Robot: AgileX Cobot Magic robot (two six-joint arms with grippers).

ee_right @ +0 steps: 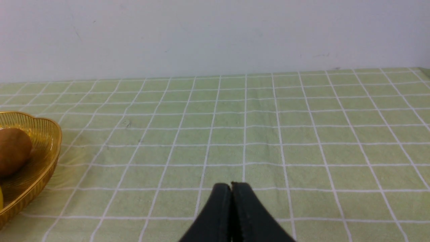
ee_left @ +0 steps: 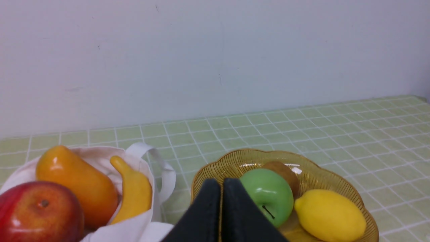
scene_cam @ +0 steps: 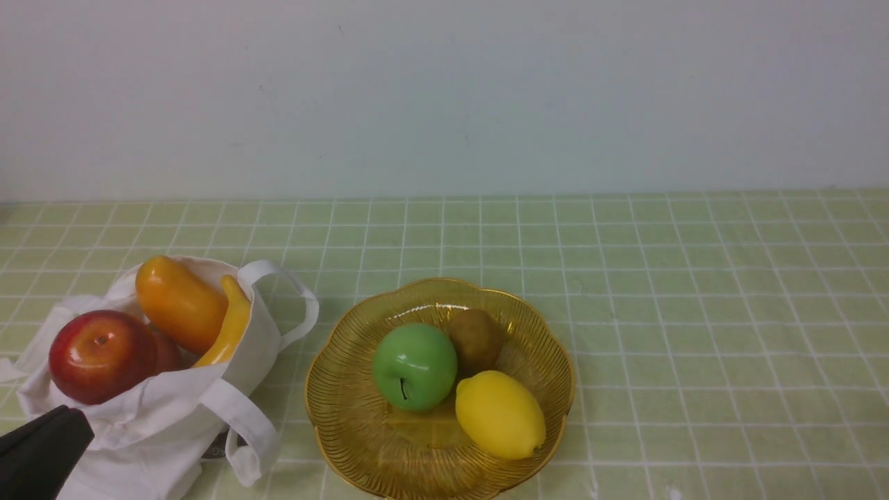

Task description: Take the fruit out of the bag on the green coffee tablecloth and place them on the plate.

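Observation:
The white bag (scene_cam: pixel 160 423) lies at the front left on the green tablecloth (scene_cam: pixel 694 312). In it are a red apple (scene_cam: pixel 101 355), an orange oblong fruit (scene_cam: pixel 179 303) and a yellow banana (scene_cam: pixel 229 326). The amber plate (scene_cam: pixel 340 410) beside it holds a yellow lemon (scene_cam: pixel 500 414), a green apple (scene_cam: pixel 414 367) and a brown kiwi (scene_cam: pixel 476 338). My left gripper (ee_left: pixel 221 183) is shut and empty, raised at the front left of the bag; its black tip shows in the front view (scene_cam: pixel 42 444). My right gripper (ee_right: pixel 231 186) is shut and empty over bare cloth to the right of the plate (ee_right: pixel 33 174).
A pale wall runs along the back edge of the tablecloth. The cloth's right edge shows at the far right in the right wrist view. The bag's two loop handles (scene_cam: pixel 292 305) lie toward the plate.

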